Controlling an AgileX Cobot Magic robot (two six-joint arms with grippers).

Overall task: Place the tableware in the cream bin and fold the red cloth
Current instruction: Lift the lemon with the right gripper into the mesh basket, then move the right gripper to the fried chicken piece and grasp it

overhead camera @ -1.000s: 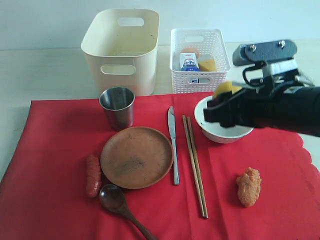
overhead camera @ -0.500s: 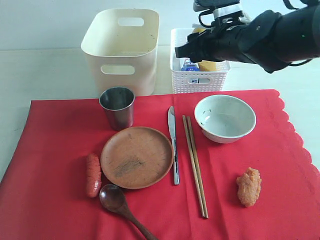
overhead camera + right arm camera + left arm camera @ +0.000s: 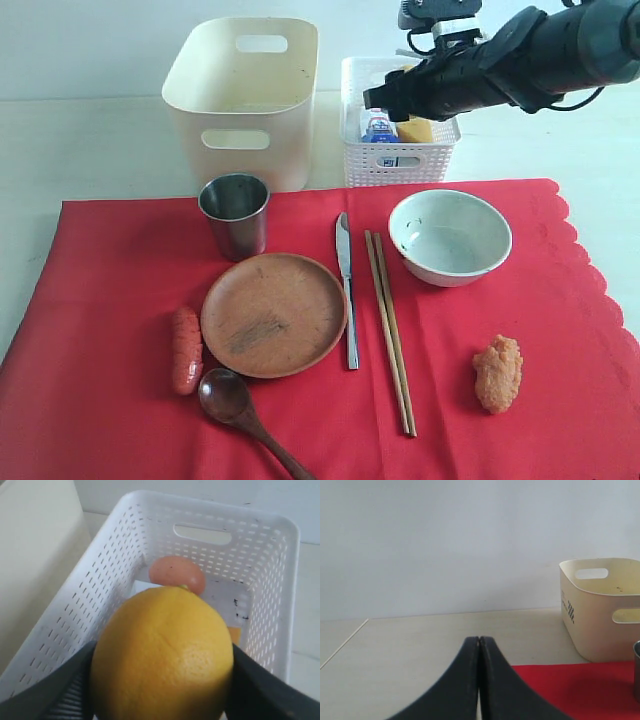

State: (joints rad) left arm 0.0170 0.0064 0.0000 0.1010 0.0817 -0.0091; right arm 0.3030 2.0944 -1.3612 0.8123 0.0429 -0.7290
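Note:
The red cloth point(image 3: 120, 300) lies flat on the table. On it are the steel cup point(image 3: 235, 213), the brown wooden plate point(image 3: 273, 313), the table knife point(image 3: 347, 290), the chopsticks point(image 3: 390, 330), the empty white bowl point(image 3: 449, 237) and the dark spoon point(image 3: 235, 405). The cream bin point(image 3: 240, 90) stands behind the cup. My right gripper point(image 3: 388, 100) hangs over the white basket point(image 3: 400, 150), shut on a lemon point(image 3: 162, 655). My left gripper point(image 3: 479, 640) is shut on nothing, held up off to the left of the cloth; the exterior view does not show it.
The basket point(image 3: 100, 580) holds an egg point(image 3: 176, 573), a milk carton point(image 3: 378, 127) and cheese point(image 3: 416, 129). A sausage point(image 3: 186, 350) lies left of the plate. An orange fried piece point(image 3: 498, 372) sits on the cloth's right part.
My right arm lifted the lemon out of the white bowl and carried it back over the white basket. The bowl now shows empty. Tableware has not moved.

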